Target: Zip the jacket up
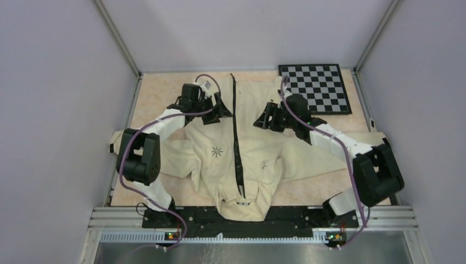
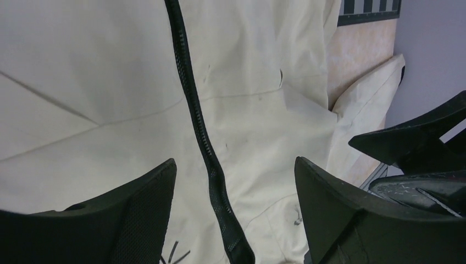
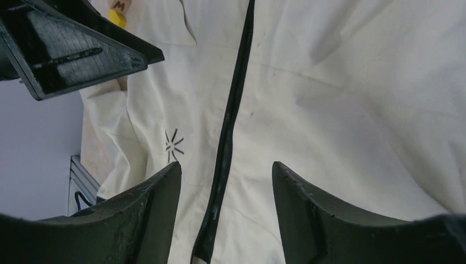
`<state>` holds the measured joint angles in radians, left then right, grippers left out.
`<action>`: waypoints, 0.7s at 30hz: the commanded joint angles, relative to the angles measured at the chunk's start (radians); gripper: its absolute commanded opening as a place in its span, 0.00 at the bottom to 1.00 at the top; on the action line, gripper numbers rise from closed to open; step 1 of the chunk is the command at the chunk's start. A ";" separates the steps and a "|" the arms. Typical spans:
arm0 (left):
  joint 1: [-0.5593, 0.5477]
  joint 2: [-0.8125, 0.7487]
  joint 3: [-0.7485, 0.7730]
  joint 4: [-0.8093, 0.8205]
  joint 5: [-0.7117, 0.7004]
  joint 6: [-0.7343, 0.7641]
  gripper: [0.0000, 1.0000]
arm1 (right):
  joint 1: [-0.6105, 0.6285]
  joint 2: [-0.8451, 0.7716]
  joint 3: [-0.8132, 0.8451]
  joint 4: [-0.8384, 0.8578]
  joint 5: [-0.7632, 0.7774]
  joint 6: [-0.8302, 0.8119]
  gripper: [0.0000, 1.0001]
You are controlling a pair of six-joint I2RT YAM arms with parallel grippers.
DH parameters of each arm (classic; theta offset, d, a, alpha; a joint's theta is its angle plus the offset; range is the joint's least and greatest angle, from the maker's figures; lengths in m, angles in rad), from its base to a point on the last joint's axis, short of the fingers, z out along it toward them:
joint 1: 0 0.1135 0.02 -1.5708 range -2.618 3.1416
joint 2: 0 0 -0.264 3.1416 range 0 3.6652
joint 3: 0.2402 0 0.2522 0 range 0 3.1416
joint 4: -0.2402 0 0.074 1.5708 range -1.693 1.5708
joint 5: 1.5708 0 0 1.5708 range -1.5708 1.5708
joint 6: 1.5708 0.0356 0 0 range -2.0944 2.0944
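The cream jacket (image 1: 258, 148) lies spread flat on the table, collar toward the arms, with its black zipper (image 1: 235, 132) running down the middle. A small black starburst logo (image 1: 217, 151) sits left of the zipper. My left gripper (image 1: 221, 113) hovers just left of the zipper's far half and my right gripper (image 1: 262, 121) just right of it. In the left wrist view the left gripper (image 2: 236, 173) is open, with the zipper (image 2: 192, 104) on the cloth between its fingers. In the right wrist view the right gripper (image 3: 226, 170) is open, narrower, over the zipper (image 3: 233, 104) near the logo (image 3: 173, 146). Neither holds anything.
A black-and-white checkerboard (image 1: 316, 88) lies at the table's far right, partly under the jacket's hem. Grey walls close in the sides and back. A metal rail (image 1: 253, 220) with both arm bases runs along the near edge. The jacket's sleeves reach both side edges.
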<state>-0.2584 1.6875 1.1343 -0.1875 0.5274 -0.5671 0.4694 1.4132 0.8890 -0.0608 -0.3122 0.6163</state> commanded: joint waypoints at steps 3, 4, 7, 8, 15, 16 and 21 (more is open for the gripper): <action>0.001 0.070 0.104 0.077 0.001 -0.019 0.82 | -0.003 0.257 0.198 0.179 -0.088 0.041 0.56; 0.001 0.077 0.124 0.057 -0.008 -0.011 0.82 | -0.008 0.305 0.234 0.189 -0.104 0.047 0.54; 0.002 0.098 0.174 0.018 0.002 0.010 0.83 | -0.022 0.442 0.323 0.265 -0.124 0.096 0.50; 0.002 0.102 0.188 0.001 0.003 0.017 0.83 | -0.026 0.486 0.354 0.305 -0.142 0.119 0.49; 0.001 0.017 0.103 -0.029 0.056 0.014 0.92 | -0.041 0.783 0.629 0.442 -0.147 0.245 0.48; 0.000 -0.006 0.075 -0.015 0.062 0.017 0.92 | -0.045 0.838 0.671 0.466 -0.145 0.266 0.47; -0.008 -0.078 0.024 -0.045 0.043 0.078 0.92 | -0.049 1.038 0.979 0.382 -0.114 0.325 0.40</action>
<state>-0.2588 1.7054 1.1740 -0.2253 0.5659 -0.5468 0.4301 2.3585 1.6688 0.3084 -0.4404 0.8715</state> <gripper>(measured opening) 0.922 0.431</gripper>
